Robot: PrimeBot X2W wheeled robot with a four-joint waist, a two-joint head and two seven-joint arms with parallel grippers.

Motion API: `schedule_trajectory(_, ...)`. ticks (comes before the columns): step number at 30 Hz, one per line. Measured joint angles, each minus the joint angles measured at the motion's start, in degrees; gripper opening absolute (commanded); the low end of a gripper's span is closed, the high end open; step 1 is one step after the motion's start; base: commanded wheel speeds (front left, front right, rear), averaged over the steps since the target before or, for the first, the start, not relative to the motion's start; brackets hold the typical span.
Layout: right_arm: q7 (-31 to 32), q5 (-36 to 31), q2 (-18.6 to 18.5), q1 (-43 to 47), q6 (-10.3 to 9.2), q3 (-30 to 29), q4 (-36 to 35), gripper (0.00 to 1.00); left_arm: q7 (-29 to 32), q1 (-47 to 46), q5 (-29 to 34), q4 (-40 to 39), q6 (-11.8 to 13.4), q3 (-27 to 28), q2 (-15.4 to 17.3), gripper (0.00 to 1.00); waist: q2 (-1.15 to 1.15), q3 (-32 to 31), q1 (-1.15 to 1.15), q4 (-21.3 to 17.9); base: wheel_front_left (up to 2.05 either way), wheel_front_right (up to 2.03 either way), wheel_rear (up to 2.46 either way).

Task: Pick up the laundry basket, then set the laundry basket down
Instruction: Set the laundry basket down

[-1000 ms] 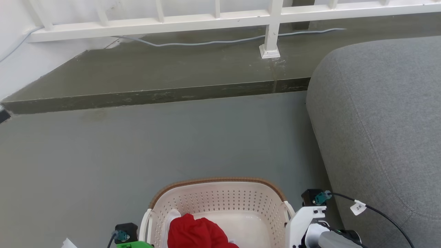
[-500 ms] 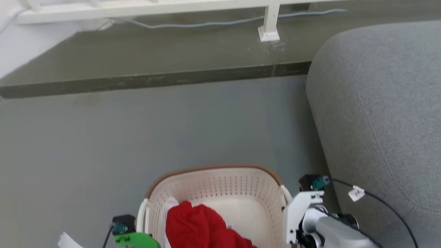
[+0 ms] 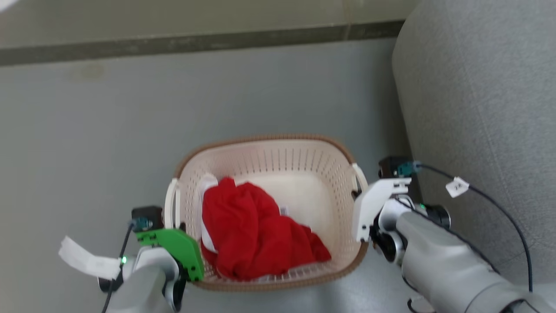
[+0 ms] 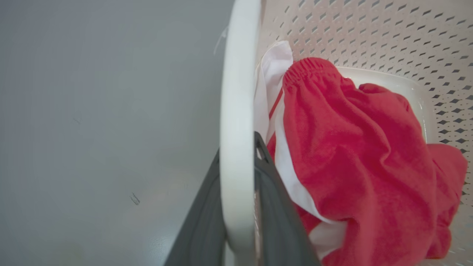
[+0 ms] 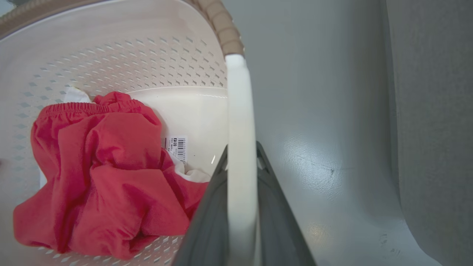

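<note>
The laundry basket point(image 3: 278, 158) is cream, perforated and brown-rimmed, and sits low in the middle of the head view. A red garment point(image 3: 252, 226) with white parts lies in it. My left gripper point(image 3: 176, 226), under a green cover, is at the basket's left handle point(image 3: 170, 200). In the left wrist view, the left gripper point(image 4: 238, 147) is shut on that white handle point(image 4: 238, 74), one dark finger on each side. My right gripper point(image 3: 360, 195) is at the right handle. The right wrist view shows it point(image 5: 242, 147) shut on that handle point(image 5: 240, 103). Whether the basket touches the floor is unclear.
A grey sofa point(image 3: 478, 108) rises close on the right, just beyond my right arm. A dark raised step point(image 3: 195, 43) crosses the top of the head view. Bare grey floor point(image 3: 87, 130) spreads to the left and ahead. A white paper tag point(image 3: 82, 261) hangs by my left wrist.
The head camera has tilted down: the railing has left the picture and the whole basket now shows. Both grippers stay at the handles.
</note>
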Motion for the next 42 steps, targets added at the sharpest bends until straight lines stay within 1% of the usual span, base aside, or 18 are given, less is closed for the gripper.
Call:
schedule_trajectory(7,-1.02,0.02,0.00,-4.88,0.00,-0.36,1.26,0.00,-0.55,-4.63,1.71,-0.22,0.42,-0.03,0.12,0.00,0.00,5.59,0.00,0.19,0.00,0.00,0.00)
schedule_trajectory(32,-5.59,-0.59,-0.02,-20.39,0.00,-2.54,3.63,0.00,-2.86,-19.64,2.83,-1.46,1.44,0.94,0.96,0.00,0.00,26.05,0.01,1.20,0.00,0.00,0.00)
schedule_trajectory(33,-5.59,-0.59,-0.02,-20.39,0.00,-2.54,3.63,0.00,-2.86,-19.64,2.83,-1.46,1.44,0.94,0.96,0.00,0.00,26.05,0.01,1.20,0.00,0.00,0.00)
schedule_trajectory(38,-6.45,-0.63,-0.22,-23.34,0.00,-3.11,3.89,0.00,-3.35,-22.85,3.03,-1.77,1.62,1.26,1.08,0.00,0.00,30.16,0.01,1.30,0.00,0.00,0.00)
schedule_trajectory(42,-7.62,-0.63,-0.20,-24.04,0.00,-3.24,4.50,0.00,-3.85,-23.98,3.36,-1.68,1.62,1.24,1.08,0.00,0.00,33.13,0.01,1.35,0.00,0.00,0.00)
